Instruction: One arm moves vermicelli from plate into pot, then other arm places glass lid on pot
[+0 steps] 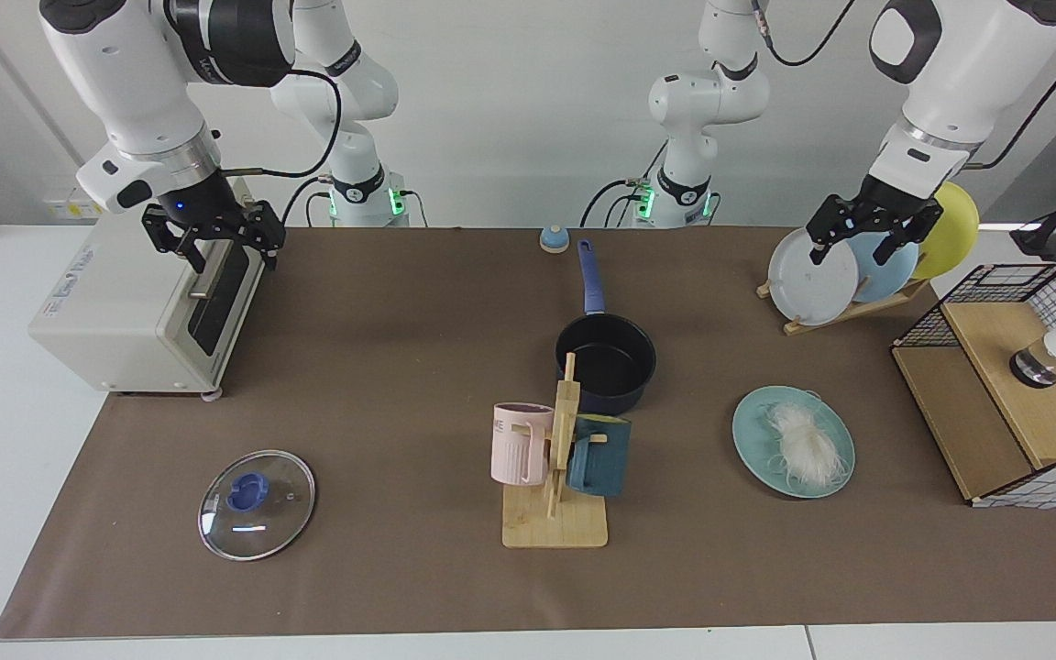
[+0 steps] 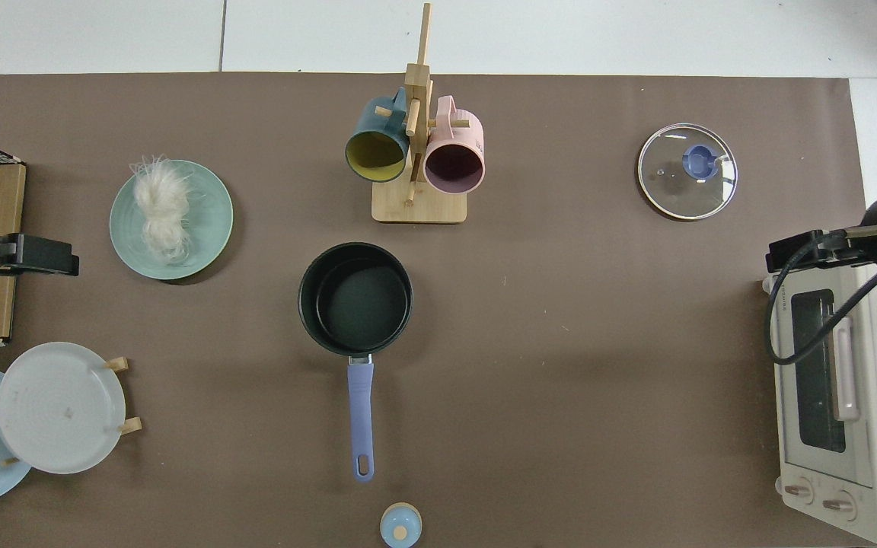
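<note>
The vermicelli (image 1: 803,445) (image 2: 161,209) lies as a white tangle on the teal plate (image 1: 753,440) (image 2: 210,221). Mid-table stands the navy pot (image 1: 615,367) (image 2: 355,298), nothing in it, its blue handle pointing toward the arm bases. The glass lid (image 1: 257,504) (image 2: 687,171) with a blue knob rests flat on the mat. My left gripper (image 1: 853,249) (image 2: 35,255) hangs open high above the mat, near the plate and the crate. My right gripper (image 1: 233,257) (image 2: 804,251) hovers open high over the mat beside the toaster oven, not far from the lid.
A wooden mug stand (image 1: 555,477) with a pink and a dark teal mug sits just in front of the pot. A toaster oven (image 1: 143,302), a dish rack (image 1: 908,293), a wire-and-wood crate (image 1: 1005,385) and a small blue knobbed object (image 1: 554,238) ring the mat.
</note>
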